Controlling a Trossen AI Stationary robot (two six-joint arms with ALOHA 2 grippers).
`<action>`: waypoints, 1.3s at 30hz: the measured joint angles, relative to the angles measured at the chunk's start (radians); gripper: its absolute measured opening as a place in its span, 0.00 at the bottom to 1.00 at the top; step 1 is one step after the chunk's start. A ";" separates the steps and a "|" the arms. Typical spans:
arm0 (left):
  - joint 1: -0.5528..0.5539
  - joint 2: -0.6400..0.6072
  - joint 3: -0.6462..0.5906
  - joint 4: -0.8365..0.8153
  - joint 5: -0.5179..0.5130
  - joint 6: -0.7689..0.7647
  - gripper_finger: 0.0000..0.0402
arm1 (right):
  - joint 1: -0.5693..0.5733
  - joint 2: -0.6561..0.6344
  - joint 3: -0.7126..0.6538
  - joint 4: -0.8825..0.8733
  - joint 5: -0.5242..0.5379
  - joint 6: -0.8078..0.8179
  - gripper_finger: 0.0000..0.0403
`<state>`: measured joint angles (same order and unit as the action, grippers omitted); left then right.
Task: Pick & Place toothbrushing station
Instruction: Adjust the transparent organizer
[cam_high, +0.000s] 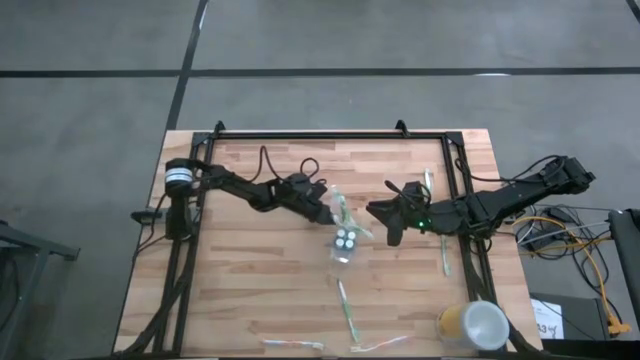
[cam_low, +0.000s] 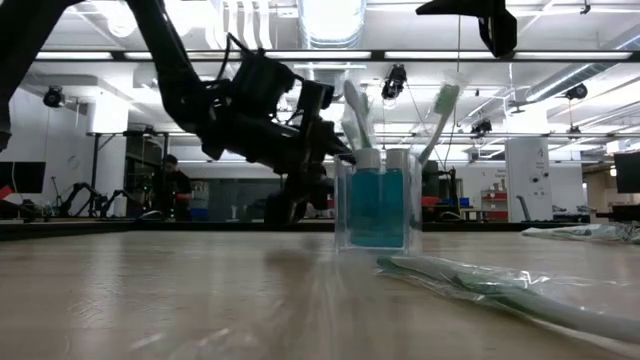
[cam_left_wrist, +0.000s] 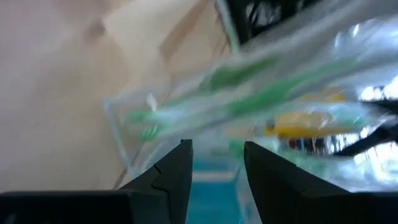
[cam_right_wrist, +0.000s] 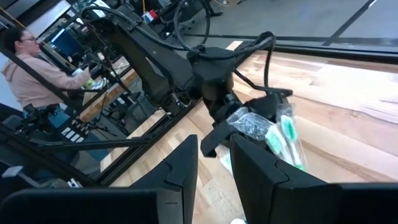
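Clear cup (cam_high: 346, 243) with capped tubes at counter (cam_high: 250, 290) centre. Wrapped toothbrushes (cam_high: 341, 208) leaning from cup, beside left end effector (cam_high: 322, 207). Right end effector (cam_high: 391, 213) well above cup, off to its right, fingers slightly apart, holding nothing.

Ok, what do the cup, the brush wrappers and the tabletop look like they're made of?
Clear cup: hard transparent plastic, probably; the blue inside shows through its straight glossy walls. Wrapped toothbrush on the table: thin crinkly clear film, judging by its creases and glints. Table: jointed wooden strips with a smooth, slightly shiny finish.
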<state>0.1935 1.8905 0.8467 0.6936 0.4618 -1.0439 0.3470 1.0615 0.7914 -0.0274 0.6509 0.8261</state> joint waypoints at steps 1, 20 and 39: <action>-0.001 0.004 0.004 -0.024 0.015 0.004 0.37 | 0.000 0.000 0.000 0.000 -0.001 0.000 0.23; -0.001 0.014 0.082 -0.057 0.131 0.040 0.37 | 0.000 0.000 0.000 -0.003 -0.004 0.000 0.23; 0.020 0.008 0.089 -0.066 0.181 0.070 0.37 | 0.000 0.000 0.000 -0.021 -0.003 0.004 0.23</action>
<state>0.2130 1.8988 0.9356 0.6281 0.6426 -0.9735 0.3466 1.0615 0.7914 -0.0481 0.6476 0.8304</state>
